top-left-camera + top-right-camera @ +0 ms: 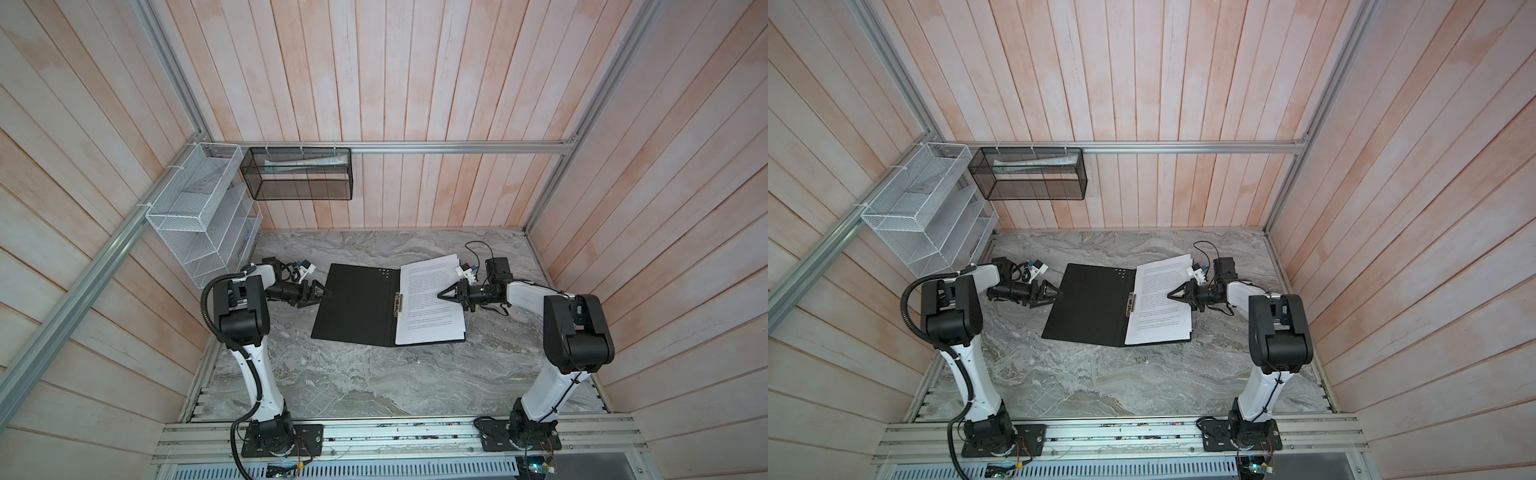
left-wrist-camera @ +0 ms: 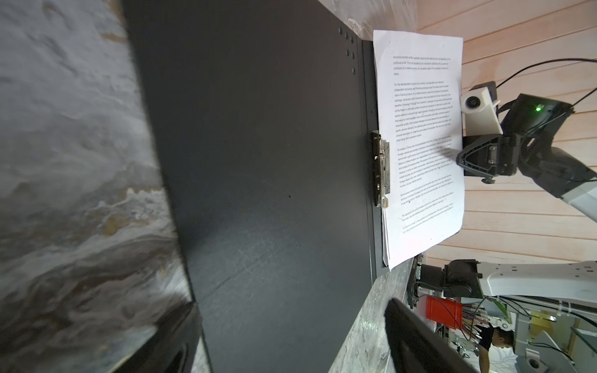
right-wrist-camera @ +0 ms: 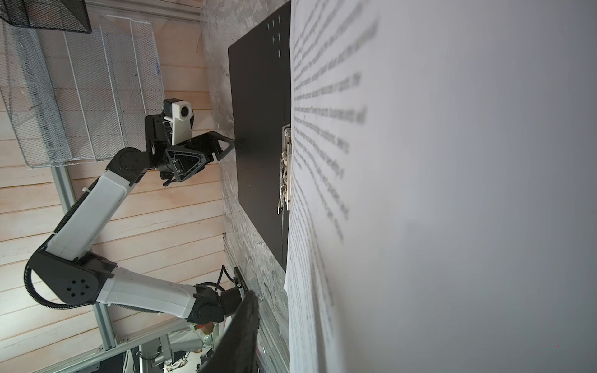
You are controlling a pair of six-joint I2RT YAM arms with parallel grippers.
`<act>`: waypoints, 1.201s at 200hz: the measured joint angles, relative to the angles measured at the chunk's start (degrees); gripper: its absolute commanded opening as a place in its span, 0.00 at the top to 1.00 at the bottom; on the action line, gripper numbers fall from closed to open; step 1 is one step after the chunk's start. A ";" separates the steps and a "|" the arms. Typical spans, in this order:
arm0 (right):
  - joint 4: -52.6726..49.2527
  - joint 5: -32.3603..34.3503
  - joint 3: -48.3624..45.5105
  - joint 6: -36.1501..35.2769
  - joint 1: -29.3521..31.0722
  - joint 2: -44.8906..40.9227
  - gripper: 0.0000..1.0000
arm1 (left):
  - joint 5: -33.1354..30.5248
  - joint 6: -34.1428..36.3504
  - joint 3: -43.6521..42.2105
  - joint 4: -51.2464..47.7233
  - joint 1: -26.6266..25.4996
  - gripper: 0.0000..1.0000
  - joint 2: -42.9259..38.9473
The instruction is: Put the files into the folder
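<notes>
Files (image 1: 428, 320) (white printed paper sheets) lie on the 3 o'clock half of the opened thin black-lined folder (image 1: 357, 307). Left gripper (image 1: 322, 293), jaws spread, sits at its 9 o'clock edge; the right gripper (image 1: 440, 296) is not clamping them.

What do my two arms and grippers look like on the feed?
The left arm and right arm both have white shells, black joints and black base plates. The left gripper and right gripper have black triangular open-frame fingers, each with a white-cased wrist camera. A thick ribbed black hose runs along the left arm; thin black wires along the right.
</notes>
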 measured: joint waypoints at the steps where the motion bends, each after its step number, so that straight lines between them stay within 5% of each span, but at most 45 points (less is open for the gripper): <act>1: -0.17 0.13 0.11 -0.11 0.00 -0.02 0.70 | 0.02 0.00 -0.02 -0.02 0.00 0.09 0.00; 166: -16.63 10.10 10.56 -7.32 1.73 -2.56 0.98 | -4.02 -4.74 -9.44 -1.60 -2.58 0.09 -9.14; 240: -5.90 1.03 2.19 -3.89 -1.92 -1.95 1.00 | -9.11 -8.35 -15.52 1.57 -2.47 0.07 -26.40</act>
